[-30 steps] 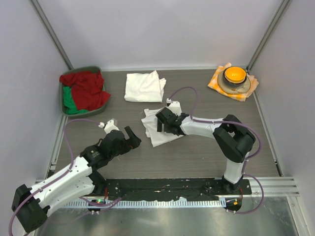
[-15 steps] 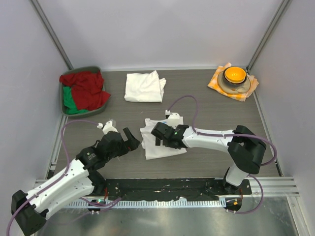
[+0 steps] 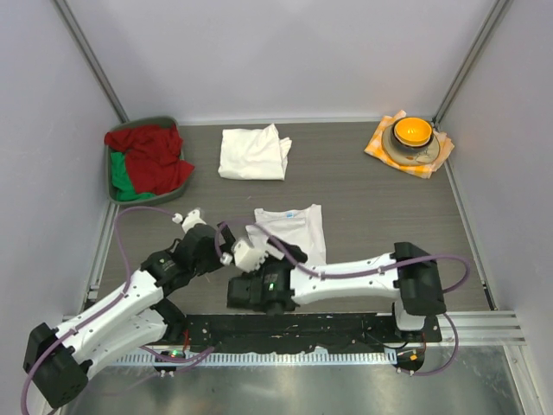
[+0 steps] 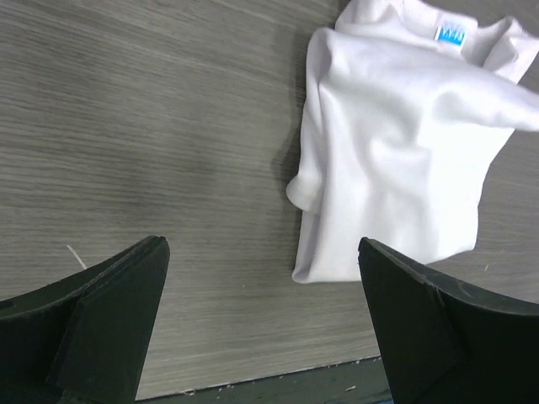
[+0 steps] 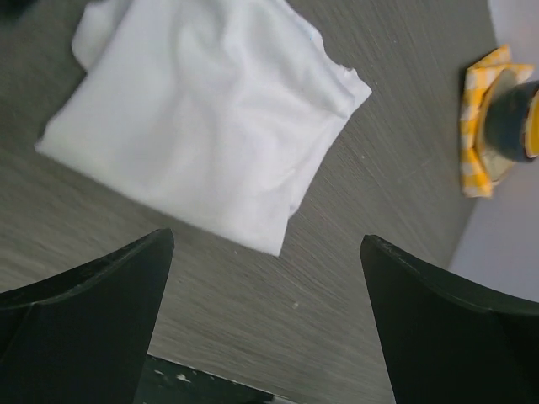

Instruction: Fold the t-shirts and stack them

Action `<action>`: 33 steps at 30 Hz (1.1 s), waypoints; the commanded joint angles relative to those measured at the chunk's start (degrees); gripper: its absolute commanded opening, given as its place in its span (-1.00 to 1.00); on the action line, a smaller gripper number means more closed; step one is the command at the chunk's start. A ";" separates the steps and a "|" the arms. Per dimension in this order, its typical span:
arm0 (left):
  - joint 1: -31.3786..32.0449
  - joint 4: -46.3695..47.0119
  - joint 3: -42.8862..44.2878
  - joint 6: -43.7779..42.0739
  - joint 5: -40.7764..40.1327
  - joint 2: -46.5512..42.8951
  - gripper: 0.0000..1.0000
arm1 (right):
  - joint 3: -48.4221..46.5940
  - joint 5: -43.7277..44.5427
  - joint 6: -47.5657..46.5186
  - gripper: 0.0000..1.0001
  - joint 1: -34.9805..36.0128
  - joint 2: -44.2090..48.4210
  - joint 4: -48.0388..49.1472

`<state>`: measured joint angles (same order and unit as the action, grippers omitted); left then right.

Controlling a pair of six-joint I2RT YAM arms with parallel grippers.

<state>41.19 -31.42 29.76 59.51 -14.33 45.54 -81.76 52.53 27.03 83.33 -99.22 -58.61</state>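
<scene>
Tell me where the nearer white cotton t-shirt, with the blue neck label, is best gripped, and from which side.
Probably its near left hem corner, approached from the near side, low and almost level. The white cotton t-shirt lies flat with its blue neck label at the far end, so the layered hem faces the near side; its middle is smooth, offering nothing to pinch.

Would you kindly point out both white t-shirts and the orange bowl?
Far t-shirt [image 3: 253,153]: top external view, its folded middle.
Near t-shirt [image 3: 298,227]: top external view, its chest.
Orange bowl [image 3: 412,130]: top external view, its inside.
</scene>
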 commanded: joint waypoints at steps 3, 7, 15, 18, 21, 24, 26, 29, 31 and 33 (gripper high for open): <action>-8.66 6.54 -3.20 -1.58 9.46 -0.45 1.00 | 6.77 10.30 -4.70 0.99 11.85 -5.01 -7.68; -10.52 8.04 -4.36 -2.29 11.69 -0.71 1.00 | 13.00 12.24 -6.54 0.99 15.37 -6.25 -2.05; -10.52 10.23 -6.03 -2.29 11.16 1.65 1.00 | 20.39 14.61 -7.86 0.99 16.07 -8.35 9.45; -10.60 11.20 -6.03 -2.11 10.90 3.67 0.99 | 21.46 16.28 -8.56 0.99 15.99 -11.08 12.89; -10.69 11.82 -5.77 -1.94 10.99 4.73 1.00 | 20.68 16.20 -10.05 0.99 15.46 -13.54 15.35; -10.95 11.21 -5.06 -2.29 10.64 5.17 0.99 | 21.72 14.36 -12.34 0.99 14.76 -13.72 20.79; -11.31 11.03 -4.62 -2.81 10.55 5.26 0.99 | 22.43 13.22 -13.14 0.99 13.35 -13.63 23.53; -11.83 10.24 -4.27 -3.17 10.46 5.26 0.99 | 23.66 11.90 -13.93 0.99 11.16 -13.37 26.78; -12.27 10.06 -4.01 -3.43 10.55 5.26 1.00 | 24.27 10.49 -15.06 0.99 9.75 -12.67 28.45; -12.71 9.80 -3.74 -3.78 10.98 5.52 1.00 | 24.80 9.44 -15.95 0.99 7.99 -12.23 31.00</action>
<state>29.43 -22.57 23.97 57.54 -3.92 50.72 -58.85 69.80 11.14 94.11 -112.49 -37.50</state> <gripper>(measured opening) 0.996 0.995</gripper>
